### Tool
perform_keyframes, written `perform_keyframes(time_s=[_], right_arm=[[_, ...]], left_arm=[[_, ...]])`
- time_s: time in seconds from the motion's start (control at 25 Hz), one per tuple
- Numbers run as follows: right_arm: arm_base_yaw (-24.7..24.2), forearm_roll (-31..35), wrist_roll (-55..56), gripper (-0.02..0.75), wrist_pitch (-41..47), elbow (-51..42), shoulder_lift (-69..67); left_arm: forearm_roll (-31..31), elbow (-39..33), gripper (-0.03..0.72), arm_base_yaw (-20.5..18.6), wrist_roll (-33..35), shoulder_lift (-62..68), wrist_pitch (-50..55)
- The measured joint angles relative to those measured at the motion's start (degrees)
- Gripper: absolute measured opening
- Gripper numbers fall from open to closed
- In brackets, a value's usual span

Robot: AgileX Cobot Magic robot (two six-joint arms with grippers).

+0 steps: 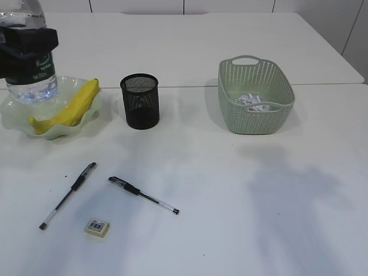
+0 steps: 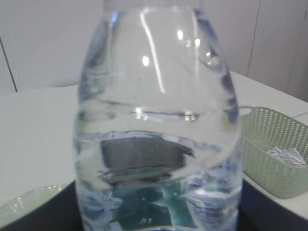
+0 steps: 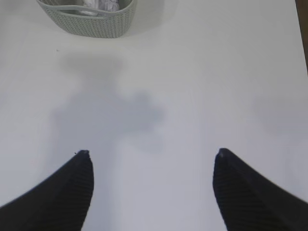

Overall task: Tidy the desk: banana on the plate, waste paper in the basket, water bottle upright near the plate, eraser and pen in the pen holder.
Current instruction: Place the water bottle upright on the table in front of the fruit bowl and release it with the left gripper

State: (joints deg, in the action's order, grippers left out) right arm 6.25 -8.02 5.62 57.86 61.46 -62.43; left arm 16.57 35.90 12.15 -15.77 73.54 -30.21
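My left gripper [image 1: 29,49] clasps the clear plastic water bottle [image 1: 27,63] upright at nine o'clock, over the pale green plate [image 1: 14,109]; my right gripper [image 3: 151,159] hangs spread, empty. Yellow banana [image 1: 72,106] plated, paper [image 1: 253,100] basketed; black pens [image 1: 68,194], eraser [image 1: 97,227] remain.

Banana [image 1: 69,109] on plate [image 1: 14,118]; bottle [image 1: 29,57] upright, held; pens [image 1: 68,194], eraser [image 1: 97,227] on desk.

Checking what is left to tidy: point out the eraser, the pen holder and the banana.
eraser [image 1: 97,227], exterior view, top face.
pen holder [image 1: 140,109], exterior view, mesh wall.
banana [image 1: 75,106], exterior view, mid-length.
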Motion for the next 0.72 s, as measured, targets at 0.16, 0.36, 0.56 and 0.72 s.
perform_keyframes(time_s=[0.16, 0.36, 0.56, 0.72], right_arm=[[0.00, -0.13, -0.14, 0.573, 0.13, 0.00, 0.00], [0.00, -0.17, -0.22, 0.573, 0.61, 0.00, 0.00], [0.00, -0.17, -0.22, 0.573, 0.84, 0.00, 0.00], [0.00, -0.17, -0.50, 0.573, 0.84, 0.00, 0.00]], left_arm=[[0.09, 0.00, 0.393, -3.28, 0.23, 0.89, -2.43], [0.09, 0.00, 0.393, -5.39, 0.35, 4.87, -10.67], [0.23, 0.00, 0.393, -5.62, 1.37, 10.69, -18.56], [0.23, 0.00, 0.393, -5.62, 1.59, 16.07, -25.53]])
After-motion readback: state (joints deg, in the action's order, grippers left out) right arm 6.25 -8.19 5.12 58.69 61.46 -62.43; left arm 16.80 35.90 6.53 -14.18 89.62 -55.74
